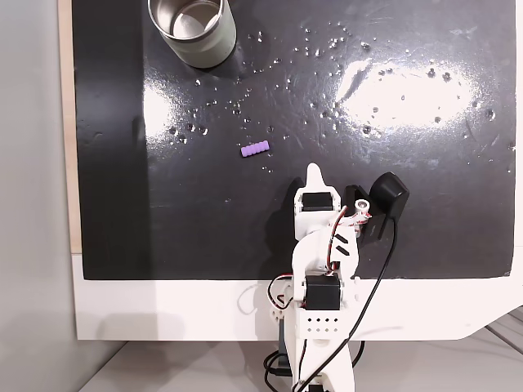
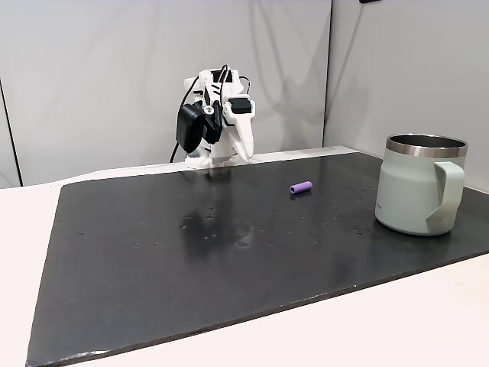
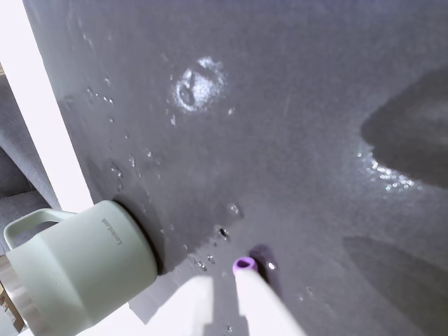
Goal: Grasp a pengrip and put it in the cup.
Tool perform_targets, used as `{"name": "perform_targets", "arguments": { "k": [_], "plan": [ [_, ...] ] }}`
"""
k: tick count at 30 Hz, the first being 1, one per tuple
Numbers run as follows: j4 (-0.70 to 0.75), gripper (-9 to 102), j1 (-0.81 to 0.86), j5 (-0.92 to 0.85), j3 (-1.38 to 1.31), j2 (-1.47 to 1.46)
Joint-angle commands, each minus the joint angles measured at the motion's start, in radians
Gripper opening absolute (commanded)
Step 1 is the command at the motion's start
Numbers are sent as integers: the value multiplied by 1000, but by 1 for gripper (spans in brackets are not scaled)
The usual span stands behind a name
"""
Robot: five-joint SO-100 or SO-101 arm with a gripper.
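Note:
The pengrip (image 1: 255,149) is a tiny purple ribbed tube lying on the black mat, apart from everything. In another fixed view the pengrip (image 2: 301,186) lies left of the cup (image 2: 416,191), a pale grey-green metal mug with a shiny inside. From above, the cup (image 1: 192,28) stands upright at the mat's far edge. My gripper (image 1: 315,171) is held low over the mat ahead of the arm's base, shut and holding nothing, well short of the pengrip. In the wrist view the pengrip (image 3: 244,263) shows end-on just past my gripper (image 3: 222,280), with the cup (image 3: 77,266) at the lower left.
The black mat (image 1: 425,204) is speckled with small bright droplets and glare patches. A white table border (image 1: 163,306) runs along the near side, where the arm's base and cables sit. Bare mat lies between gripper, pengrip and cup.

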Motion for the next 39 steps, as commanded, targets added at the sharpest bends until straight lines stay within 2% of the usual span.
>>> {"name": "perform_targets", "arguments": {
  "k": [1, 17, 23, 29, 39],
  "plan": [
    [-28, 0, -12, 41, -8, 9],
    [-25, 0, -12, 41, -11, 9],
    [23, 0, -5, 5, -72, 9],
    [63, 0, -20, -21, -314, -207],
    [186, 0, -144, 54, -765, -647]
  ]
}}
